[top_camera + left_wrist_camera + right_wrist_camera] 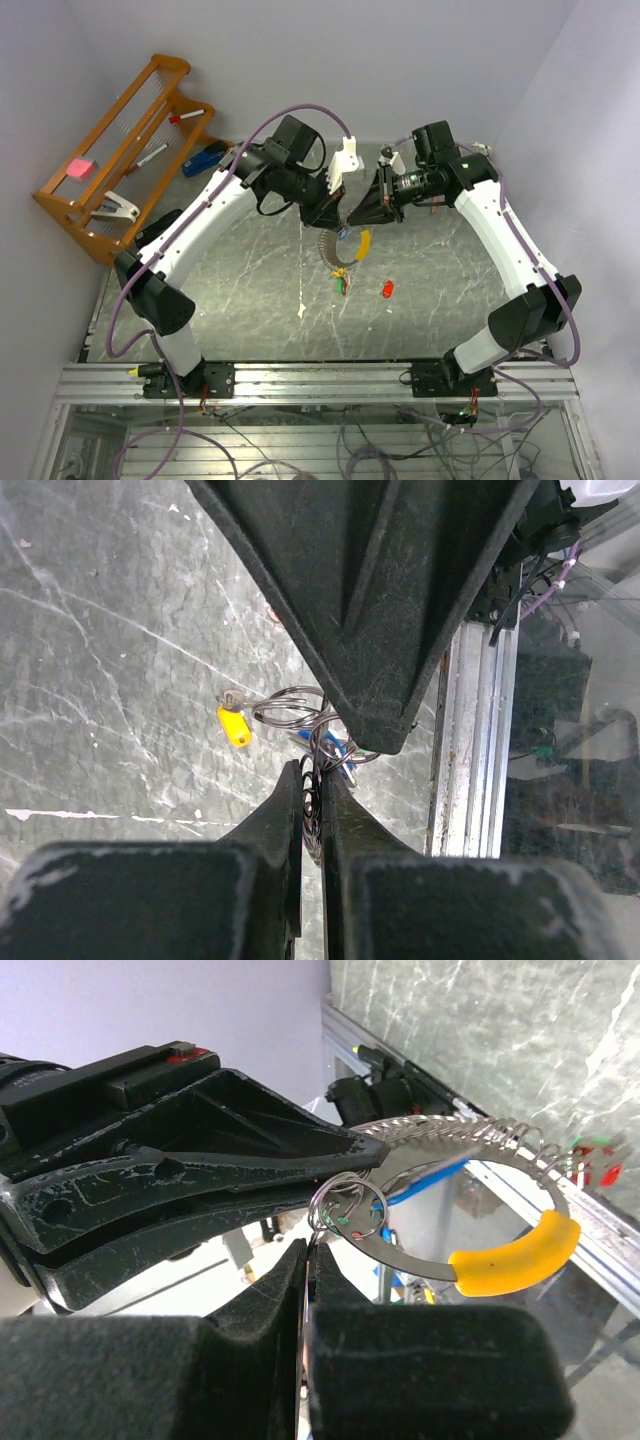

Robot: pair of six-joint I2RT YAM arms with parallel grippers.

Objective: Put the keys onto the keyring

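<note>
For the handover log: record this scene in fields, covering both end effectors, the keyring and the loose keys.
left end effector: shut on thin silvery wire keyring with curved yellow piece
right end effector: shut, apparently pinching small silvery split ring looped on the keyring
keyring position: held above grey marbled table, between both arms
red-tagged key: lying on the table, apart from the keyring
green-tagged key: just below the keyring; hanging or lying, cannot tell
wooden rack: far left
</note>
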